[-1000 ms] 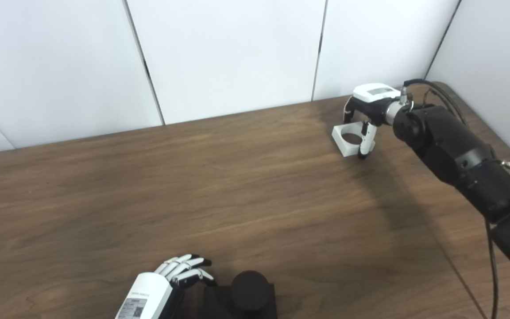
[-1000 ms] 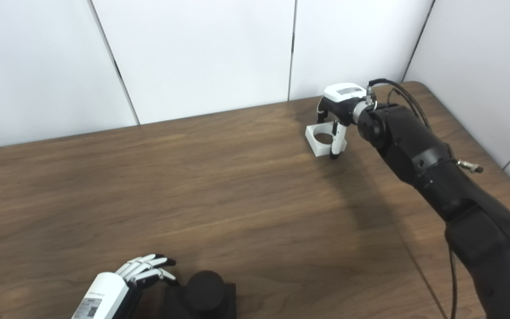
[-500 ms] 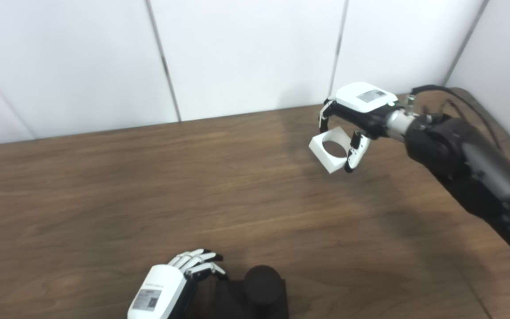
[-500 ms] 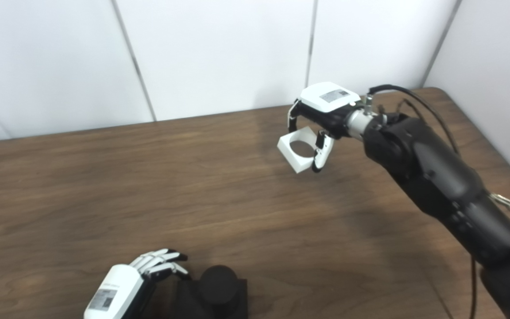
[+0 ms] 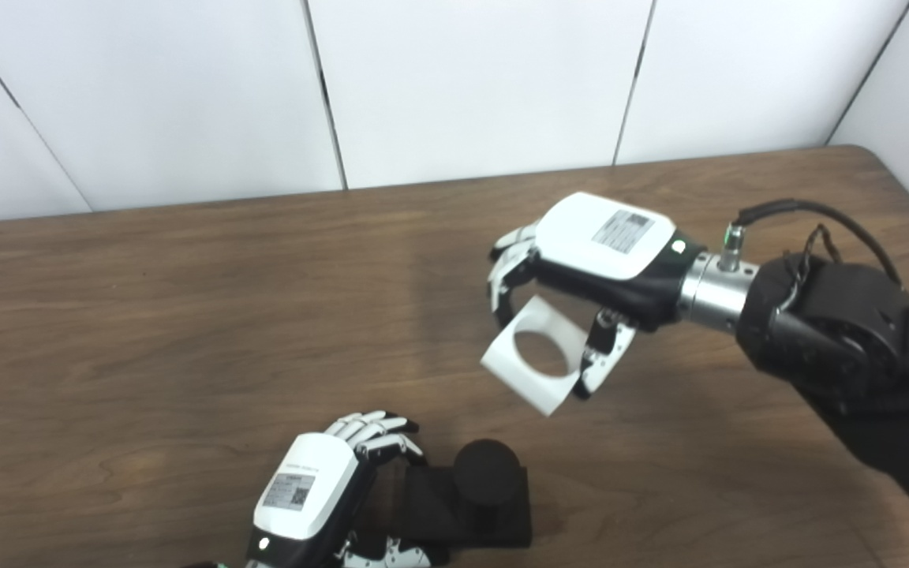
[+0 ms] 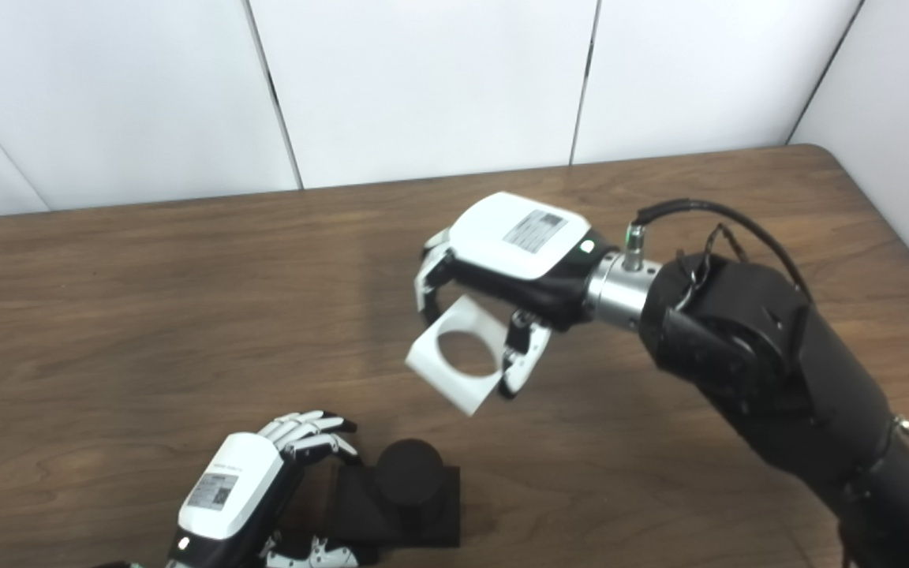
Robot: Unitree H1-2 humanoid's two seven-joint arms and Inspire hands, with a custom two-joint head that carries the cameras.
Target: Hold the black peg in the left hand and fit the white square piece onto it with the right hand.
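Right hand [image 5: 596, 260] pinches white square piece [image 5: 535, 364], airborne, tilted, above-right of black peg [image 5: 486, 472]; left hand [image 5: 320, 497] grips peg's base.

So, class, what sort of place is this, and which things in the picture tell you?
Probably a robot test bench: a bare wooden table against plain white wall panels, with only a black peg and white square piece.

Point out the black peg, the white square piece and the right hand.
black peg [image 5: 488, 472], left eye view, round top.
white square piece [image 5: 519, 377], left eye view, face below the hole.
right hand [image 6: 519, 251], right eye view, white back cover.
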